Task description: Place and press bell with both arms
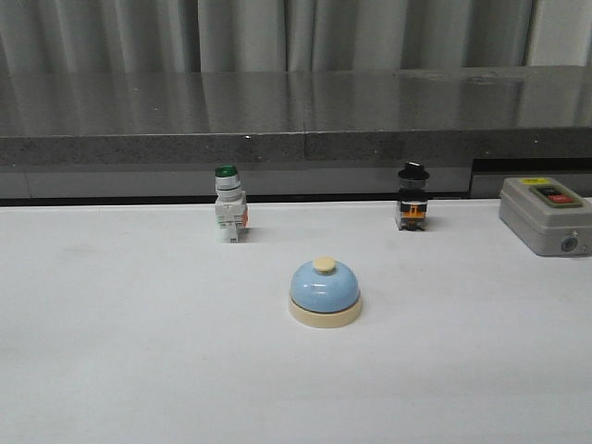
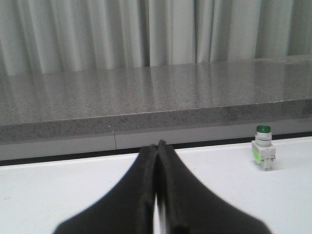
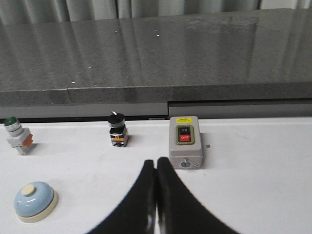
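Observation:
The bell (image 1: 325,292) is a light-blue dome on a cream base with a cream button, upright on the white table near the middle. It also shows in the right wrist view as the bell (image 3: 34,201), well off to the side of my right gripper (image 3: 156,162), which is shut with nothing between its black fingers. My left gripper (image 2: 157,146) is shut too, empty, over bare table; the bell is out of its view. Neither arm shows in the front view.
A green-capped white switch (image 1: 228,203) and a black-knobbed switch (image 1: 413,197) stand at the table's back edge. A grey box with red and dark buttons (image 1: 547,215) sits at the back right. A dark stone ledge (image 1: 277,111) runs behind the table.

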